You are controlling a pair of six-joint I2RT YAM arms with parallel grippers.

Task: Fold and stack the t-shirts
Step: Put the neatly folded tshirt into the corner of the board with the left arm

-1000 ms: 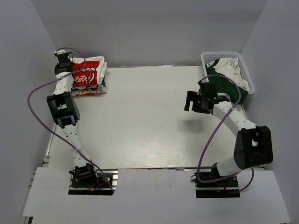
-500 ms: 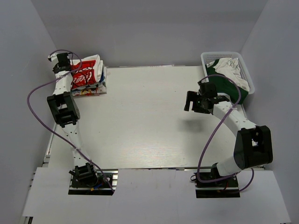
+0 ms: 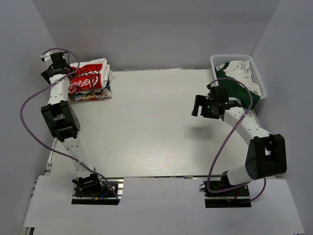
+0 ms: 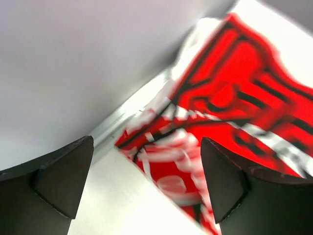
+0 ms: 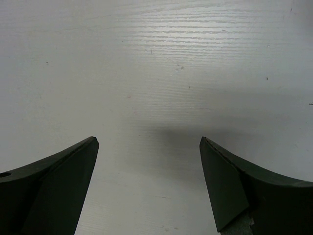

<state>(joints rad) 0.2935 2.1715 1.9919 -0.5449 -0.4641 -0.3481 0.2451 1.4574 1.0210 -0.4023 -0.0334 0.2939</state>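
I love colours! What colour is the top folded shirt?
White shirt with red print; top external view.

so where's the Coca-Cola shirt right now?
In the top view, the Coca-Cola shirt lies folded at the far-left corner of the table, just right of the open left gripper, well away from the right arm.

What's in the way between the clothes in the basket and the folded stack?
Nothing visible lies on the table between the basket and the folded stack of shirts. Only the open right gripper hovers above the table near the basket, close to that path.
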